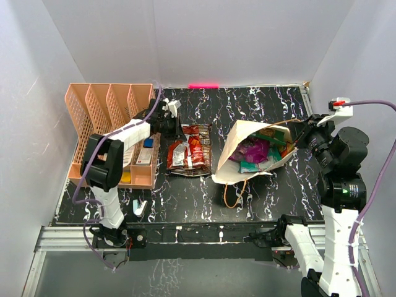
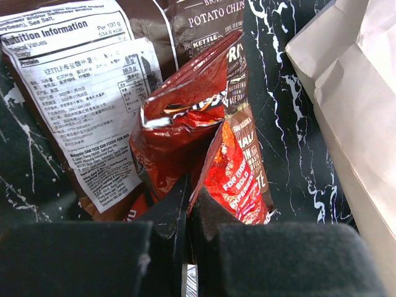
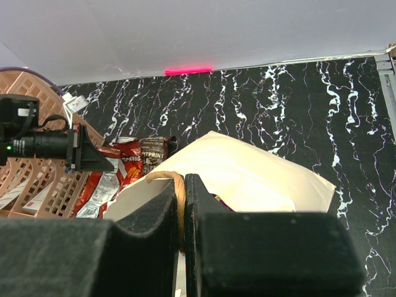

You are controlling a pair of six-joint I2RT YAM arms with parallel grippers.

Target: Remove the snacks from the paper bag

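Black, white-veined tabletop (image 1: 185, 198) fills a white-walled booth. Nearest, at 7 o'clock of the packets lying out, sits a small white-and-blue stationery piece (image 1: 140, 207). A loose loop of thin brown cord (image 1: 234, 197) trails from the bag at its 6 o'clock.

Mid-table, the tall cream-beige paper bag (image 1: 230, 159) lies tipped on its side with its mouth toward 5 o'clock. A shiny purple packet (image 1: 255, 148) and a light green packet (image 1: 252, 166) show among the snacks inside. At the bag's 3 o'clock the right gripper (image 3: 180, 185) is clenched on the other brown cord handle (image 3: 162, 176), which seems to hold the mouth open.

At the bag's 9 o'clock, what look like two packets lie on the tabletop, touching one another: a glossy red crisp packet (image 2: 179, 136) and a brown potato-chip packet with a white nutrition label (image 2: 80, 93). The left gripper (image 2: 187, 199) is closed tight, apparently pinching a fold of the red packet.

Beyond them, at 9 o'clock, stands the peach plastic lattice file rack (image 1: 86, 111). A pink strip (image 1: 204, 85) glows at 12 o'clock along the far wall.

The step in hand looks like laying down a removed packet, with several more in the bag. Next, the left gripper would need to let go, lift clear and swing toward 3 o'clock into the bag's mouth for the purple packet, with the right gripper holding the handle
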